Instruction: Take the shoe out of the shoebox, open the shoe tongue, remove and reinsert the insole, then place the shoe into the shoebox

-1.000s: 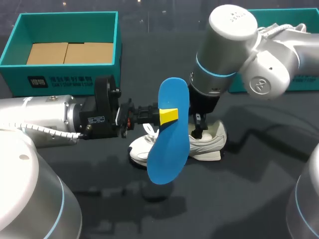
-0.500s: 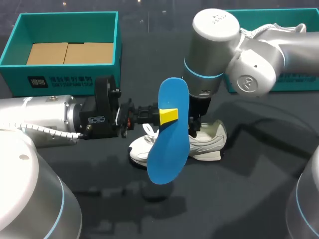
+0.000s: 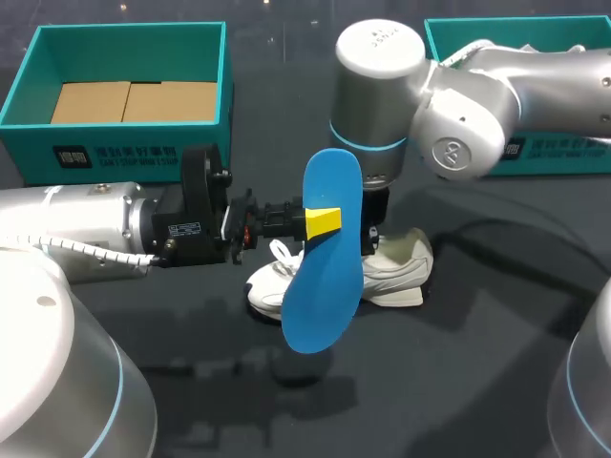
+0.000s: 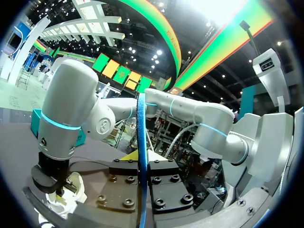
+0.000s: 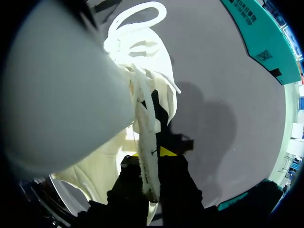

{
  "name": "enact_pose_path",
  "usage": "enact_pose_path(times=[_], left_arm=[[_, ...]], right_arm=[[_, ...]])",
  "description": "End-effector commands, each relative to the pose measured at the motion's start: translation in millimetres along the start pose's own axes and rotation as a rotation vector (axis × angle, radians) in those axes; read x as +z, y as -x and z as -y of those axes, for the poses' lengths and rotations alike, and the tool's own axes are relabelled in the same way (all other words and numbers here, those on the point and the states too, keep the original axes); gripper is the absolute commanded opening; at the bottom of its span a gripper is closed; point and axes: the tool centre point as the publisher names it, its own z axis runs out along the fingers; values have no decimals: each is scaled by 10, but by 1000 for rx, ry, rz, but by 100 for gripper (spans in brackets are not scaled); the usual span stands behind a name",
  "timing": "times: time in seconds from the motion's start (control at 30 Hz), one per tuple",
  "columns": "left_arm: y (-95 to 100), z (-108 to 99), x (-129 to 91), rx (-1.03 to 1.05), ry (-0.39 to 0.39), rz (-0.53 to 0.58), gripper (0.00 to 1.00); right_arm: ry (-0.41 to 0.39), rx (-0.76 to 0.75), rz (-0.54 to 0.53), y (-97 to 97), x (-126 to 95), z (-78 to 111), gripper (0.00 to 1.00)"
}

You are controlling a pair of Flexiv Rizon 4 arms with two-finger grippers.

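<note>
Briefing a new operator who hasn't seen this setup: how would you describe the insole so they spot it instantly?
Look to the middle of the dark table, where the left arm comes in. Its gripper pinches a flat, foot-shaped insole, held upright in the air near the white shoe. It is the only bright blue thing; the boxes behind are teal.

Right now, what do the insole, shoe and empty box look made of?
The insole looks like foam: matte blue, thin seen edge-on. The shoe has a smooth white upper, perhaps synthetic leather. The box has teal card walls and a plain brown cardboard floor.
</note>
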Motion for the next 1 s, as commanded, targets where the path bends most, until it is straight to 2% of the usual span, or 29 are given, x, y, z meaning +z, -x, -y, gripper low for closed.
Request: enact_pose_path(times=[0.03, 0.33, 0.43, 0.5, 0.6, 1.0], left_arm=[[-7, -16, 15, 0, -3, 3, 0], [-7, -16, 15, 0, -3, 3, 0], [-7, -16, 15, 0, -3, 3, 0], [-7, -16, 15, 0, -3, 3, 0], [-7, -16, 15, 0, -3, 3, 0], [-7, -16, 15, 0, -3, 3, 0]], right_arm=[[-3, 10, 4, 1, -3, 19, 0], [11, 110, -16, 19, -153, 227, 0], [12, 208, -37, 32, -233, 317, 0], [17, 337, -73, 35, -288, 382, 0], [63, 463, -65, 15, -366, 496, 0], [63, 463, -65, 15, -366, 496, 0]])
